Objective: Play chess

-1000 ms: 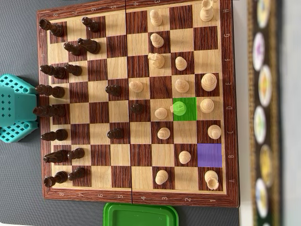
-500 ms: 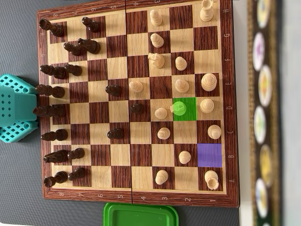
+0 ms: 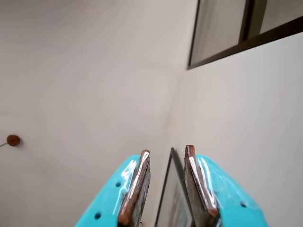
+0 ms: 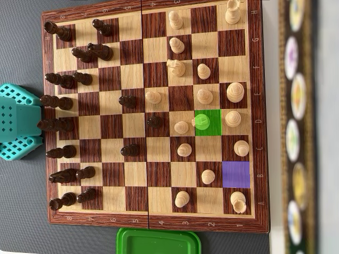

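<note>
Between the fingertips of the gripper [image 3: 166, 187] only a narrow gap shows, nothing held; the wrist view faces bare wall. Overhead, the arm [image 4: 18, 121] sits off the chessboard [image 4: 153, 225]. Light piece [image 4: 202, 123] on the green square, purple square [image 4: 235, 174] empty: move likely not started.

Overhead view looks straight down on the chessboard [image 4: 153, 116], arm at 9 o'clock; wrist view tilts upward at walls, sharing nothing.
</note>
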